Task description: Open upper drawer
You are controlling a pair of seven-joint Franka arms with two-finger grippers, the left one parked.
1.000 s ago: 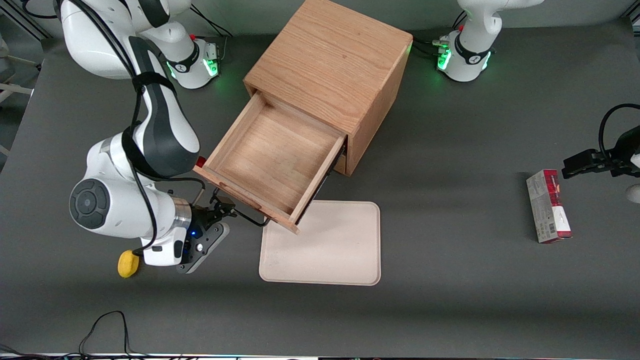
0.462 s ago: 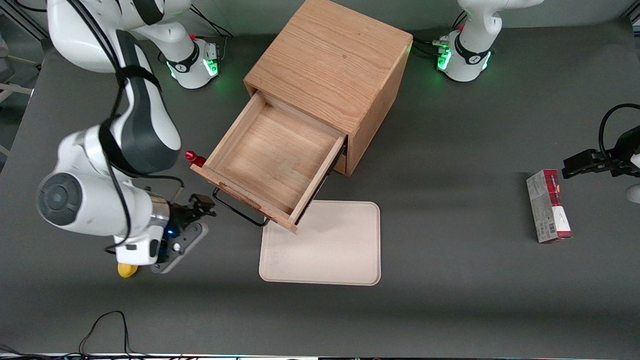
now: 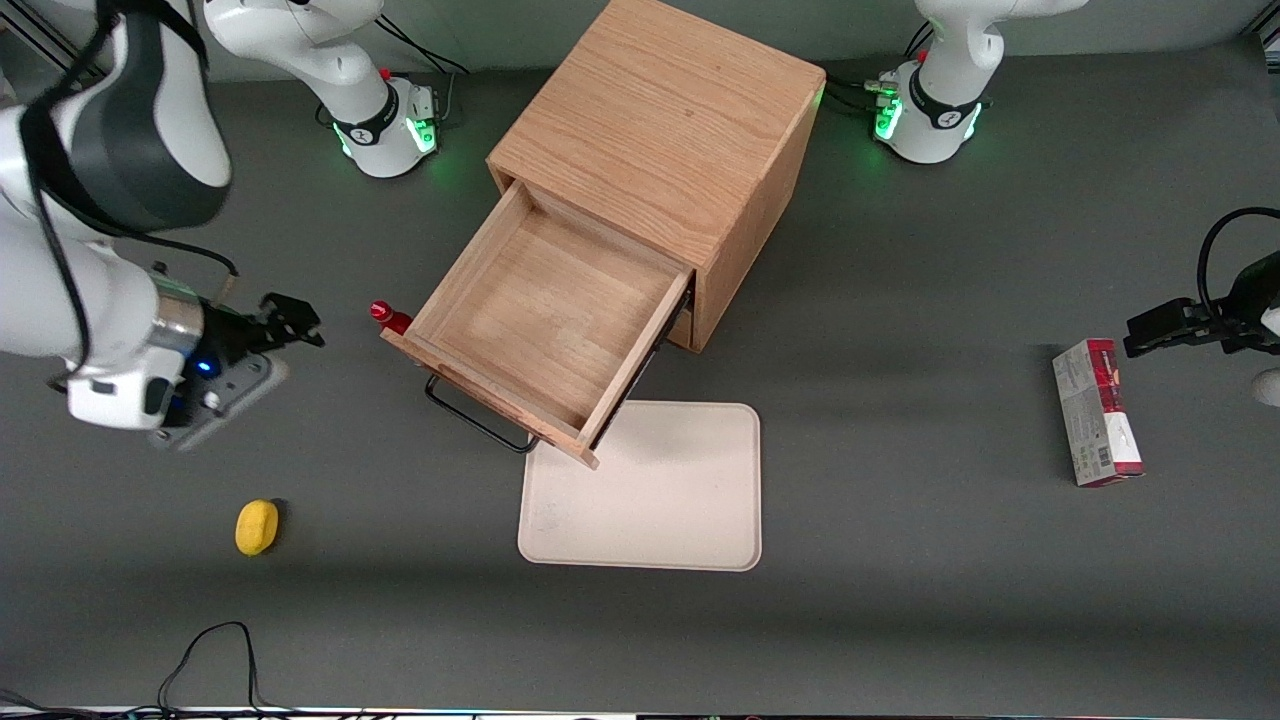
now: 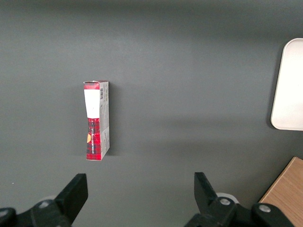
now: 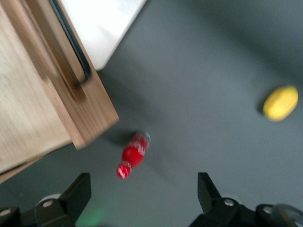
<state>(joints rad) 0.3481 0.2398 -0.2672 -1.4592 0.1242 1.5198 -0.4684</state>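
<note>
Grey table (image 3: 900, 300): we see the upper drawer (image 3: 540, 320) pulled out, well apart from our gripper (image 3: 290, 320), whose fingers (image 5: 75, 196) are spread, holding nothing.

Dark grey table (image 3: 900, 330), carrying a wooden cabinet (image 3: 660, 130), cream tray (image 3: 650, 490) just in front of it, small red bottle (image 3: 388, 316) beside, yellow lemon (image 3: 256, 527), red-and-grey carton (image 3: 1097, 412) toward the parked arm's end.
</note>
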